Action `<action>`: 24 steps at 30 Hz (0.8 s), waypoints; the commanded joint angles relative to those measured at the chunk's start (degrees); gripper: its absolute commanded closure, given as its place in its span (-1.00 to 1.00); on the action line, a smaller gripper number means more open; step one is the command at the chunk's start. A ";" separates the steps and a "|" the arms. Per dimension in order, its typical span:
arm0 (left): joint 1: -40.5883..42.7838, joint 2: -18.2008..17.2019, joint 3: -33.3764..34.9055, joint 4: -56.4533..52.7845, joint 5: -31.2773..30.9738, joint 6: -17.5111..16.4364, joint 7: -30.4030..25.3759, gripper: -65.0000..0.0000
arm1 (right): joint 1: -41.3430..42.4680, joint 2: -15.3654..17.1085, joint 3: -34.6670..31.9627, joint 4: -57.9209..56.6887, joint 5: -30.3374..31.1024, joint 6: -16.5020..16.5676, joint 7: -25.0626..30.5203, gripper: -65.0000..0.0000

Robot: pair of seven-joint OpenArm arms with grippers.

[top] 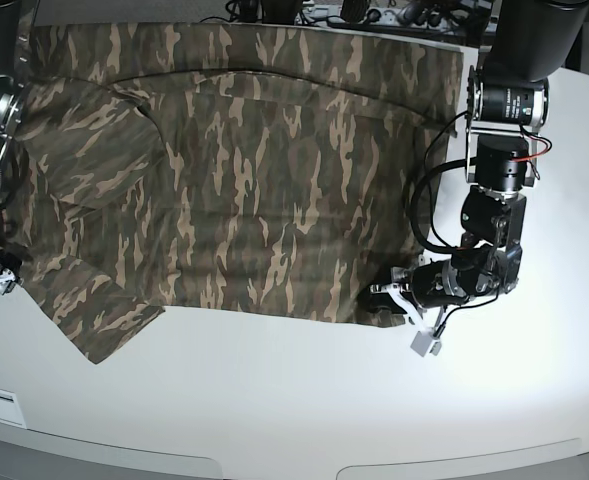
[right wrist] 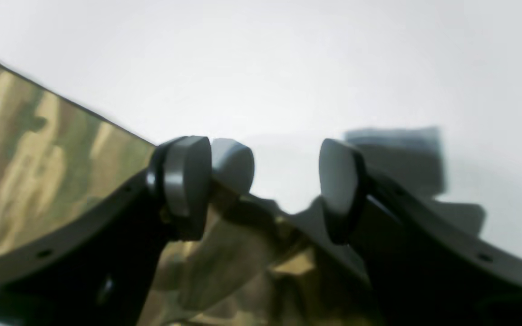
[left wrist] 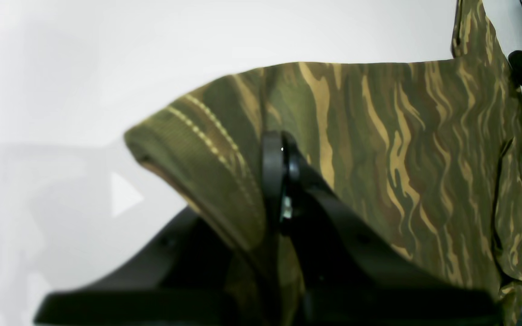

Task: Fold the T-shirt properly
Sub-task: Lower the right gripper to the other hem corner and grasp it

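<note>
Left wrist view: left gripper (left wrist: 279,181) pressed together, pinching a hemmed edge of the T-shirt (left wrist: 401,149); double row of stitching runs along that hem, cloth lifted a bit where pinched, rest spreads away over the white table (left wrist: 152,59). Right wrist view: blurry; right gripper (right wrist: 265,181) spread wide, grey pads (right wrist: 188,181) apart with nothing between them; camo cloth of the shirt shows left of and below the fingers, white table behind. Base view: T-shirt (top: 234,170) lies mostly flat across the upper left and centre of the table (top: 324,400), one sleeve sticking out at lower left. Left gripper (top: 386,297) sits at the shirt's lower right corner, on the cloth edge, arm reaching in from the right. Right gripper hard to make out at the far left edge.
</note>
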 commanded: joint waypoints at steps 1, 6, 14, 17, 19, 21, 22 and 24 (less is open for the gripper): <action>0.11 -0.31 0.33 -0.13 3.63 1.14 3.96 1.00 | 1.25 0.94 0.13 0.74 1.86 2.25 -2.05 -0.21; 0.11 -0.31 0.33 -0.13 3.65 1.14 3.96 1.00 | 1.25 0.94 0.13 0.74 8.33 10.58 -7.26 -0.20; 0.11 -0.31 0.33 -0.13 3.65 1.14 3.98 1.00 | 1.29 0.98 0.13 0.74 15.96 17.81 -11.80 -0.20; 0.09 -0.31 0.33 -0.15 3.65 1.14 3.96 1.00 | 1.31 1.01 0.13 0.76 17.90 18.49 -12.07 -0.10; 0.07 -0.31 0.33 -0.15 3.65 1.11 3.91 1.00 | 1.51 1.01 0.13 0.76 17.84 18.58 -11.61 0.32; 0.02 -0.31 0.33 -0.13 3.65 0.39 3.67 1.00 | 1.79 1.01 0.13 0.81 17.88 19.78 -11.65 0.91; -0.07 -0.28 0.33 -0.13 3.65 -0.17 3.41 1.00 | 1.92 1.01 0.13 0.83 17.81 19.86 -11.65 1.00; -0.46 -0.31 0.33 -0.13 3.67 -0.15 2.32 1.00 | 2.60 1.01 0.13 0.83 17.38 19.86 -11.67 1.00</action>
